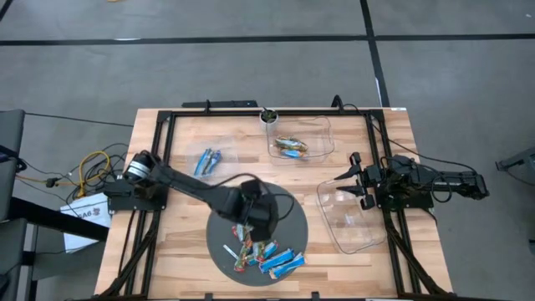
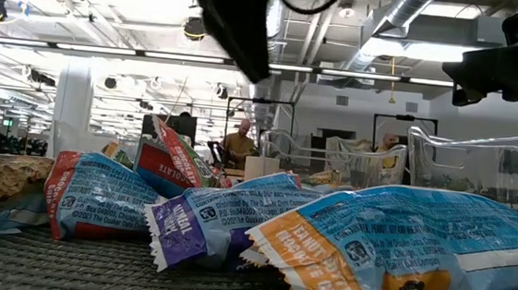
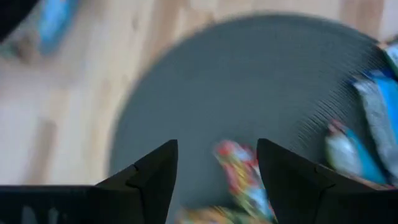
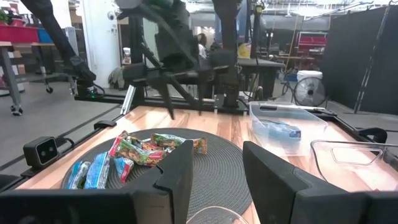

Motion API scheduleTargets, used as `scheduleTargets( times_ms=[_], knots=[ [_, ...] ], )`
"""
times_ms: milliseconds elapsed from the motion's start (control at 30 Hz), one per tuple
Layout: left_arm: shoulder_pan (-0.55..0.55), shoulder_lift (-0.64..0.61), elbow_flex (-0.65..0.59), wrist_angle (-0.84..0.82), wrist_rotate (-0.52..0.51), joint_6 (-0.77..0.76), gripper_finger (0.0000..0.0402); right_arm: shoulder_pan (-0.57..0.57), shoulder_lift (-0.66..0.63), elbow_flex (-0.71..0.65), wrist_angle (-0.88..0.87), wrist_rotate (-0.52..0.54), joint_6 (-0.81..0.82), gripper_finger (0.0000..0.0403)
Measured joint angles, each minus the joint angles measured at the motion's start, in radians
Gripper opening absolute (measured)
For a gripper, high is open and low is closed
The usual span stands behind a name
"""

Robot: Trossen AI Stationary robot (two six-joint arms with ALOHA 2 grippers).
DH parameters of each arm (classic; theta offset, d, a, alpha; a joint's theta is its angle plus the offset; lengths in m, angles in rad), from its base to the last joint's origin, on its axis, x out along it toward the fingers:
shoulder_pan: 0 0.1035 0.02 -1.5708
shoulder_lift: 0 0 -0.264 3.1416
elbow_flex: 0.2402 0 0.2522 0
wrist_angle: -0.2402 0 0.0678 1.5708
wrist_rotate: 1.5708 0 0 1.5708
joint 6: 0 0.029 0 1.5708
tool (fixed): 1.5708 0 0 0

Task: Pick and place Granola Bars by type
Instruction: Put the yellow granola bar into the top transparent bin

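Several granola bars (image 1: 263, 256), blue and multicoloured, lie in a loose pile on the near part of a round grey mat (image 1: 288, 213). My left gripper (image 1: 245, 226) hovers above the mat just beyond the pile, pointing steeply down, open with nothing in it. In the left wrist view its fingers (image 3: 217, 152) stand either side of a multicoloured bar (image 3: 241, 174) lying below on the mat (image 3: 249, 81), apart from it. My right gripper (image 1: 344, 186) waits open at the table's right, level, over the edge of an empty clear tray (image 1: 355, 221).
A clear tray at the far left (image 1: 213, 159) holds blue bars. Another at the far middle (image 1: 301, 140) holds multicoloured bars, with a small white plant pot beside it. A black frame (image 1: 163, 167) borders the wooden table. Bare mat lies beyond the pile.
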State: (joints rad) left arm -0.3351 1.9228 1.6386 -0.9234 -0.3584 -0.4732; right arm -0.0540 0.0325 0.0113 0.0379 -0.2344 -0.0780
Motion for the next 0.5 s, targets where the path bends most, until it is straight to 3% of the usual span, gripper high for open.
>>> scheduleTargets(
  times_ms=[333, 500],
  knots=[
    [-0.089, 0.000, 0.000, -0.193, 0.085, -0.698, 0.0213, 0.000, 0.000, 0.000, 0.000, 0.000, 0.000, 0.0133],
    [-0.100, 0.000, 0.000, -0.310, 0.088, -0.920, 0.0213, 0.000, 0.000, 0.000, 0.000, 0.000, 0.000, 0.0133]
  ],
)
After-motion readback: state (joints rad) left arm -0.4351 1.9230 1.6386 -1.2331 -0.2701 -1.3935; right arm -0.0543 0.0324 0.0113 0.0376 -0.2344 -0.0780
